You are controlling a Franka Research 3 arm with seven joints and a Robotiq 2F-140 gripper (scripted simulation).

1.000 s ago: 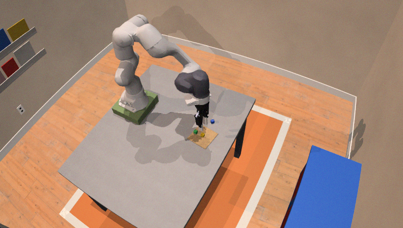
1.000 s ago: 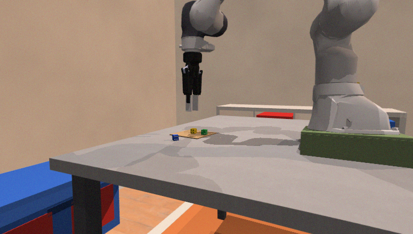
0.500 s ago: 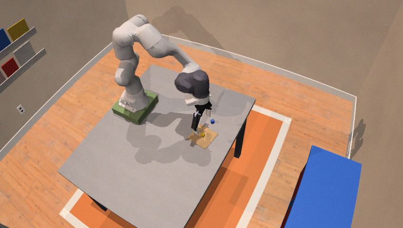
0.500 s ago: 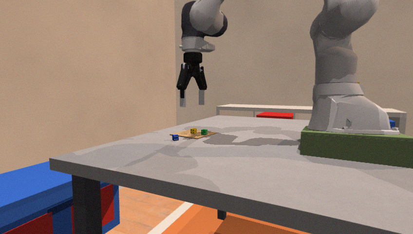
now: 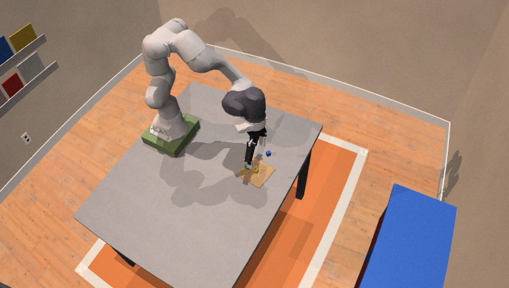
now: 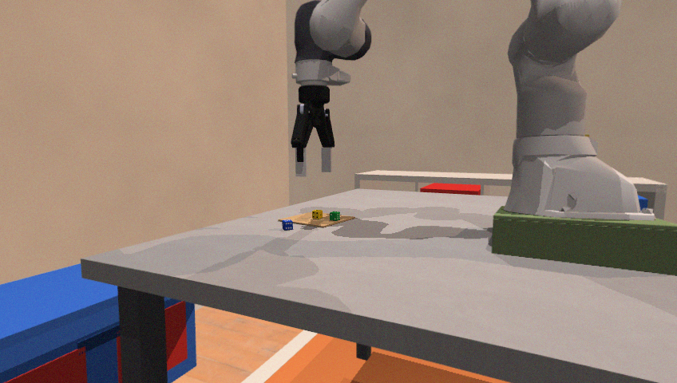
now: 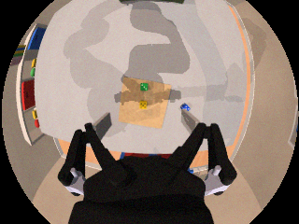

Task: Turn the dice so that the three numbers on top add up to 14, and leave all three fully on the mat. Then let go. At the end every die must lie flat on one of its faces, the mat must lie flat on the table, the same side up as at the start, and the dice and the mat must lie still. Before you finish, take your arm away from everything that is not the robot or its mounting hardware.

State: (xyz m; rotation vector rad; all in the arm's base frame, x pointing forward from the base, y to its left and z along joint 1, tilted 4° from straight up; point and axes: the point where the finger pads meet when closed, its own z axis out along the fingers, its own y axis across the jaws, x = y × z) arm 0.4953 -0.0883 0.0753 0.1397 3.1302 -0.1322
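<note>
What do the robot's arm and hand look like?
The arm is pale grey and rounded, with a dark charcoal section near its end. The hand is black, with two jointed fingers, flat grey tips and small silvery parts.

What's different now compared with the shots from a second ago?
The fingers of the end effector have spread apart, from close together to wide open. Nothing was taken hold of or let go. The blue die stayed beside the mat, with the yellow and green dice on it.
</note>
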